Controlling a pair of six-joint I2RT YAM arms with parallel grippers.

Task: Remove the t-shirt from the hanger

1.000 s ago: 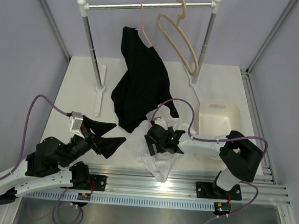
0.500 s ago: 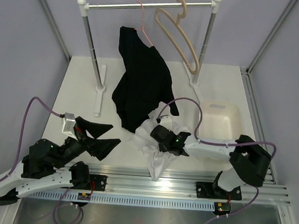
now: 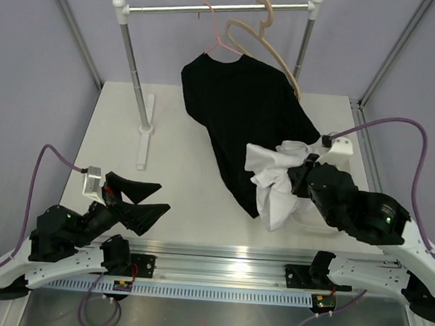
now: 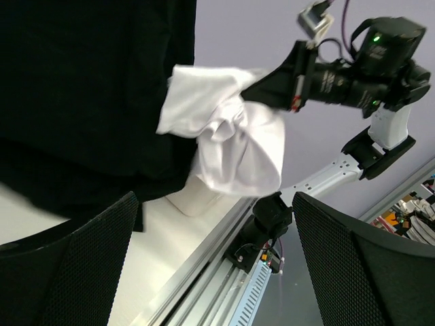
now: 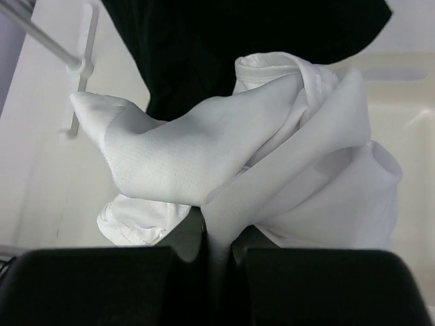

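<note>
Right gripper (image 3: 302, 175) clamped on the bunched t-shirt (image 3: 274, 183), hanging at right over the tub (image 5: 408, 122), well near of the hanger (image 3: 265, 43) on the far rail (image 3: 213, 10). Left gripper (image 3: 151, 199) gapes empty, near left.

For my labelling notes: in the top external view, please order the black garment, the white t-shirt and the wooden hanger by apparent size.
1. black garment, clearly largest.
2. t-shirt, bunched up.
3. hanger, but the garment covers part of it, so second and third are unsure.
</note>
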